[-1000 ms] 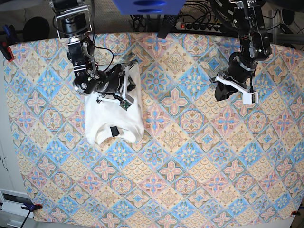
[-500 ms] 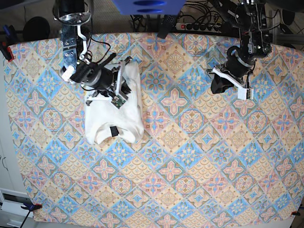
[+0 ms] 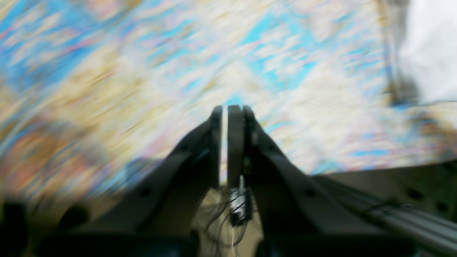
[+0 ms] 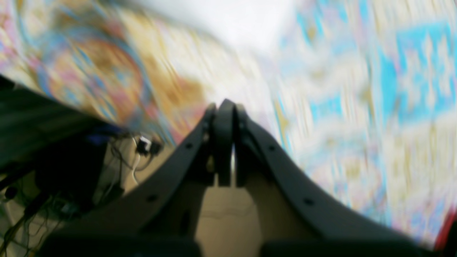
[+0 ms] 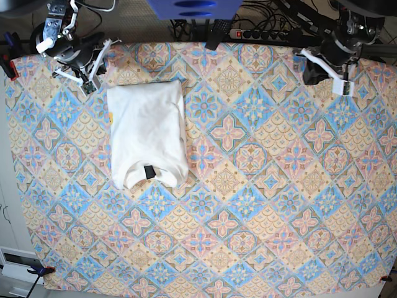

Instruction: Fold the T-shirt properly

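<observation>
With T-shirt (image 5: 147,136) lying in neat rectangle on bench (image 5: 260,205), folding judged done; both pincers (L (image 5: 313,74), R (image 5: 93,77)) pressed together, empty.

The desk (image 5: 260,205) is covered edge to edge by a patterned cloth (image 5: 248,155) of blue, orange, pink and cream diamond tiles with flower medallions. Small clamps pin the cloth at the left edge, one near the top corner (image 5: 7,64) and one near the bottom corner (image 5: 37,269). Directly on the cloth lies the T-shirt (image 5: 147,133), white, folded into a neat upright rectangle in the upper left part of the desk. Its plain side faces up, the collar end toward the bottom, with a small dark neck tag (image 5: 149,171) showing there.
</observation>
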{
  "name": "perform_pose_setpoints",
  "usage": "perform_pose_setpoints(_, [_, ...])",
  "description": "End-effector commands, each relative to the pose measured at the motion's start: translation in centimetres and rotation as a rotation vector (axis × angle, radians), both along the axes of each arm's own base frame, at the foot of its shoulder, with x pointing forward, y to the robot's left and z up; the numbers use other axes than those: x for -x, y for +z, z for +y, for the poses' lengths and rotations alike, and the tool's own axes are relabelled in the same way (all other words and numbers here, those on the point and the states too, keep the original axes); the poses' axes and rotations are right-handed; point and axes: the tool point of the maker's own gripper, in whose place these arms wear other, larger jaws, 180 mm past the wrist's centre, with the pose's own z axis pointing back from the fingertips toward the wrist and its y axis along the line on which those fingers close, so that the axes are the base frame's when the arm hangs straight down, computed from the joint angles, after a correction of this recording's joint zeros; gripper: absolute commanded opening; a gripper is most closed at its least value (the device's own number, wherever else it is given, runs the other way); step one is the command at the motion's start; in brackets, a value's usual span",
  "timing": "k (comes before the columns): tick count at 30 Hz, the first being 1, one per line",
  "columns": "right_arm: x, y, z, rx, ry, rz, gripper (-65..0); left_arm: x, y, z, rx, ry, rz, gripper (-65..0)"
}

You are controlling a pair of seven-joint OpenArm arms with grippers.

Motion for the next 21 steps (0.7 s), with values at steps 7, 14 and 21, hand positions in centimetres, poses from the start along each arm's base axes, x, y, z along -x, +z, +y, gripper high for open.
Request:
perform_pose_setpoints(7, [5.1, 0.5, -4.3, 0.074, -0.100, 0.078, -65.0, 5.1, 0.3, 3.7, -0.082, 0.053, 0.098, -64.7])
perform_pose_setpoints(14, [11.8, 0.0, -6.9, 0.122, -0.167, 0.226, -65.0, 11.2, -2.4, 4.8, -0.083, 0.093, 0.279, -64.7])
perform_pose_setpoints(21, [18.2, -3.9, -7.0, 0.035, -0.279, 0.369, -65.0, 17.6, -9.9, 5.2, -0.106, 0.119, 0.385, -64.8])
